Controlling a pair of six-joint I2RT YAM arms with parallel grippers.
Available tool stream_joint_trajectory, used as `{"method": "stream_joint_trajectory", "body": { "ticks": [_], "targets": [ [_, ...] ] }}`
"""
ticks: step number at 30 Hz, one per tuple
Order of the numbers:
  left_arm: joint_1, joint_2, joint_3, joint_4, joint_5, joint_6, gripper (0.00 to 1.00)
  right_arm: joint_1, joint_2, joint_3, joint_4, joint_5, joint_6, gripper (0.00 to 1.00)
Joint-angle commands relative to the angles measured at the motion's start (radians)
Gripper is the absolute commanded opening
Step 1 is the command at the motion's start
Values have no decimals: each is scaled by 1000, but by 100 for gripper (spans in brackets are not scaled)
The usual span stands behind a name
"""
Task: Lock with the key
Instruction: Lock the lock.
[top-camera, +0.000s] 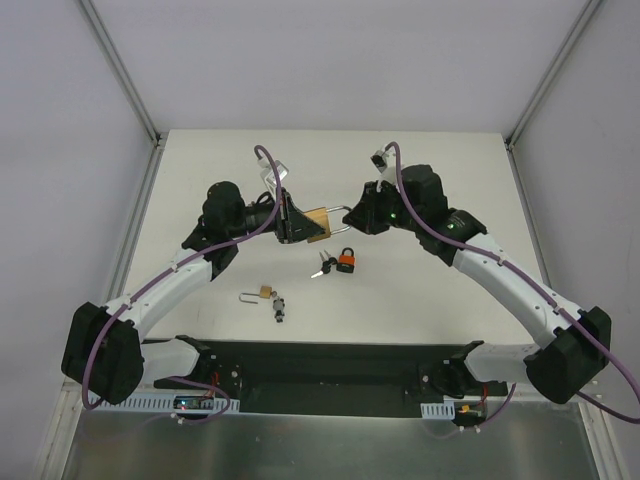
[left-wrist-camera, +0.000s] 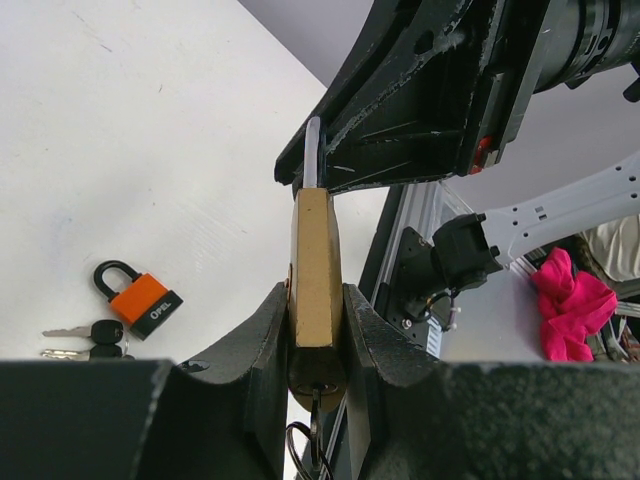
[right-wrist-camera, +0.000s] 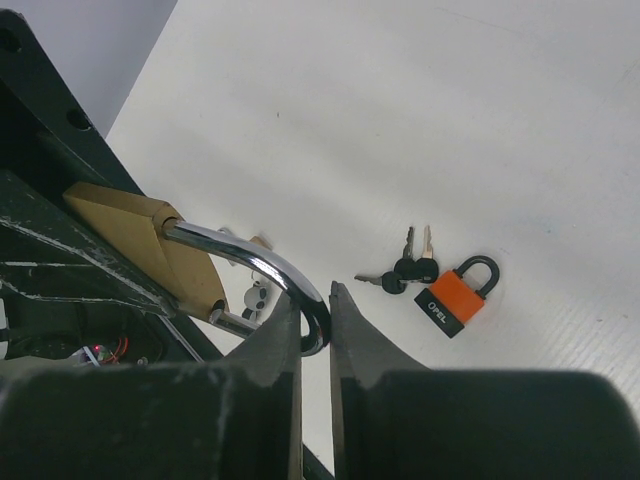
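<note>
Right fingers (right-wrist-camera: 272, 345) pinch shackle (right-wrist-camera: 258, 262) (left gripper (left-wrist-camera: 316, 302) holds padlock (left-wrist-camera: 316, 250)).

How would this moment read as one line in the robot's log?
left gripper: shut on brass padlock | right gripper: shut on shackle | orange padlock, keys: lying on table

Bright even light (near foreground blurred)

The black left claw (left-wrist-camera: 316, 295) holds a brass-gold padlock (left-wrist-camera: 316, 235) with silver shackle (right-wrist-camera: 255, 262); beside that claw, on the white table (left-wrist-camera: 150, 150), lie an orange padlock (left-wrist-camera: 140, 298) with white lettering and black-headed keys (left-wrist-camera: 95, 332).
</note>
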Motion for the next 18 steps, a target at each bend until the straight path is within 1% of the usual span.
{"method": "stream_joint_trajectory", "body": {
  "ticks": [1,12,18],
  "targets": [
    [-3,-53,33,96,41,-13,0,-6,-30,-3,56,44,1,1],
    [-3,-36,24,231,76,-105,0,-6,-38,-20,81,37,15,1],
    [-3,-24,27,247,75,-121,0,-5,-46,-23,93,18,23,1]
  ]
}}
